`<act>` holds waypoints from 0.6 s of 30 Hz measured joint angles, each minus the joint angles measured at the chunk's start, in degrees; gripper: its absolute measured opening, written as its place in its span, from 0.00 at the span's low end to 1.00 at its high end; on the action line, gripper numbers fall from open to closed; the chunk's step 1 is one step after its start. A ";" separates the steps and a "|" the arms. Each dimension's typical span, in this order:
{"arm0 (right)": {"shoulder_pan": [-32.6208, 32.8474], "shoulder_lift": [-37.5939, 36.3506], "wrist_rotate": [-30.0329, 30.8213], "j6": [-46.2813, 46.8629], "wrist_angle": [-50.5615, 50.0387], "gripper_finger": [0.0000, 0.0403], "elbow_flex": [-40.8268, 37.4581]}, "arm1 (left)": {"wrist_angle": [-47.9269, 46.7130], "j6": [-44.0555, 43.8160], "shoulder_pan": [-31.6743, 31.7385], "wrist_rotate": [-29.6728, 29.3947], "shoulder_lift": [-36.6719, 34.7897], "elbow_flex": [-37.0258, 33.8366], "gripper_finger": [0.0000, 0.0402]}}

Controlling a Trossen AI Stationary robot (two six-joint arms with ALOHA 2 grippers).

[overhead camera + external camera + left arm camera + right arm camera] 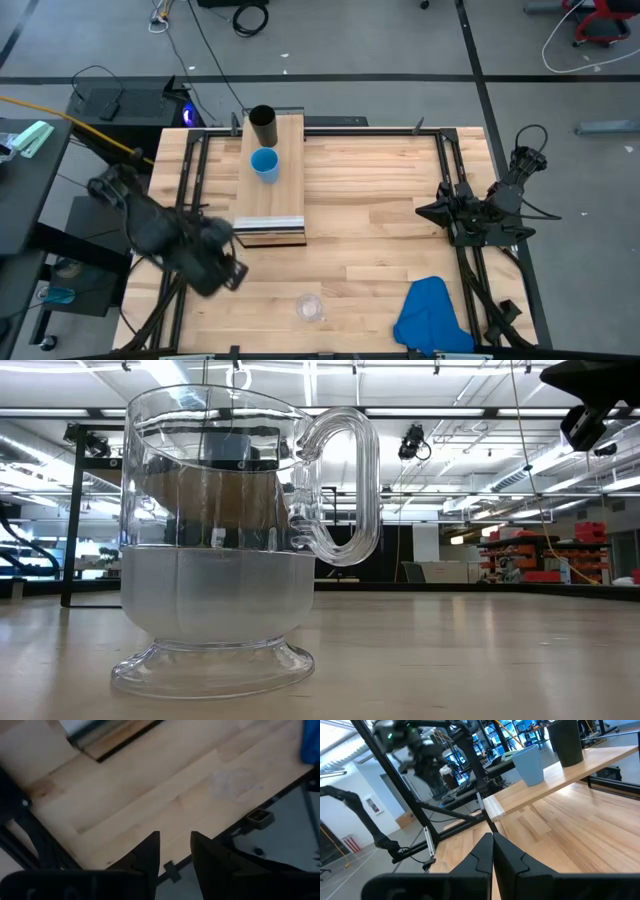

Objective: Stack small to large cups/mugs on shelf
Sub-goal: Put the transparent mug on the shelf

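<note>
The black cup (262, 125) and the blue cup (265, 163) stand upright on the light-wood shelf (270, 205) at the table's far left; both also show in the right wrist view, black cup (566, 740) and blue cup (530, 765). The clear cup (309, 307) stands on its foot on the tabletop near the front edge; the low view shows it close up (215, 560), with a loop handle. My left gripper (225, 268) hovers open over the table's near left, left of the clear cup (235, 785), with nothing between its fingers (174, 852). My right gripper (492, 852) waits shut at the right edge.
A blue cloth (432, 315) lies bunched at the near right corner. Black frame rails run along the table's left (185, 190) and right (460, 200) sides. Bare wood lies between the shelf and the right arm.
</note>
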 joint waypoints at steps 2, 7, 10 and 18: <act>0.01 0.02 0.00 0.00 0.00 0.04 0.00 | 0.69 -3.43 -2.21 -0.42 2.61 0.00 0.29; 0.02 0.02 0.00 0.00 0.00 0.04 0.00 | 5.72 -8.38 -5.31 -1.64 8.58 0.00 0.28; 0.00 0.00 0.00 0.00 0.00 0.04 0.00 | 10.17 -9.54 -5.73 -3.72 11.79 0.00 0.28; 0.02 0.02 0.00 0.00 0.00 0.04 0.00 | 21.03 -10.02 -3.52 -7.04 18.50 -0.02 0.28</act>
